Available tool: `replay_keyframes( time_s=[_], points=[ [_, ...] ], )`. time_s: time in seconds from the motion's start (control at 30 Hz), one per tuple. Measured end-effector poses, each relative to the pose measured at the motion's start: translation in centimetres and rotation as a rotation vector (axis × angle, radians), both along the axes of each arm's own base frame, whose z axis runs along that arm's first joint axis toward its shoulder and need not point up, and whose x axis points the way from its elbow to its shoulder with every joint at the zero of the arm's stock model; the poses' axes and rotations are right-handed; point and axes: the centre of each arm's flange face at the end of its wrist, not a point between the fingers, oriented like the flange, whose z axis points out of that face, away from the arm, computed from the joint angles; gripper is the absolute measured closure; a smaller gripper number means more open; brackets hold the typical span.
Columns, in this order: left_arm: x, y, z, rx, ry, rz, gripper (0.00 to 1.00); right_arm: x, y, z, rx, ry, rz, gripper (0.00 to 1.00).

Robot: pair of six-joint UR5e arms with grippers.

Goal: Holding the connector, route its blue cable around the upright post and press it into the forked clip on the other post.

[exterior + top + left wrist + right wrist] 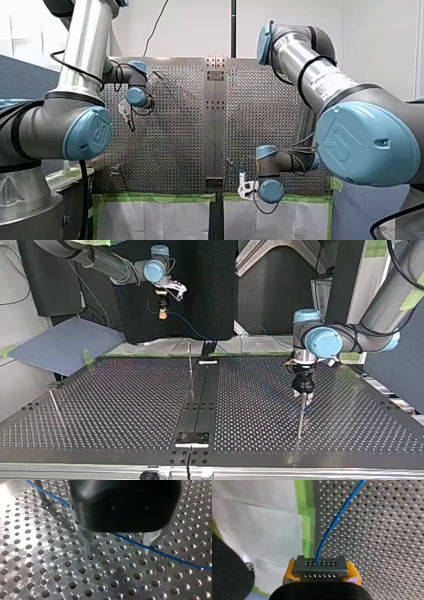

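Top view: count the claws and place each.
2. My right arm's claw, at the view's upper left, hangs over the far edge of the perforated table, shut on the connector. My left arm's claw, at the right, is open, low over the table.

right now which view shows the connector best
Right wrist view: the connector sits close up between yellow pads, blue cable leaving it. Top view shows a speck in my right gripper; the others, nothing.
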Motion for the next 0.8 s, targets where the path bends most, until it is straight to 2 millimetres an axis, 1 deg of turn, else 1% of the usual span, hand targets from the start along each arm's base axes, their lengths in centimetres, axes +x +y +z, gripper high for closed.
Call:
replay_keyframes(
  time_s=[0.23, 0.43, 0.57, 0.67, 0.8],
  points=[
    [0.0, 0.0, 0.0, 0.0, 0.001, 0.0, 0.0, -0.6, 1.0, -2.6, 0.04, 0.022, 0.0, 1.0],
    [0.0, 0.0, 0.0, 0.0, 0.004, 0.0, 0.0, -0.8, 1.2, -4.5, 0.055, 0.032, -0.003, 1.0],
    [-0.1, 0.0, -0.1, 0.0, 0.007, 0.0, 0.0, -1.2, 1.7, -6.0, 0.076, 0.047, -0.006, 1.0],
    [-0.1, 0.0, -0.1, 0.0, 0.008, 0.0, 0.0, -1.4, 1.6, -6.2, 0.076, 0.055, -0.018, 1.0],
    [-0.1, 0.0, -0.1, 0.0, 0.009, 0.004, 0.0, -1.4, 1.0, -5.2, 0.068, 0.066, -0.038, 1.0]
  ],
)
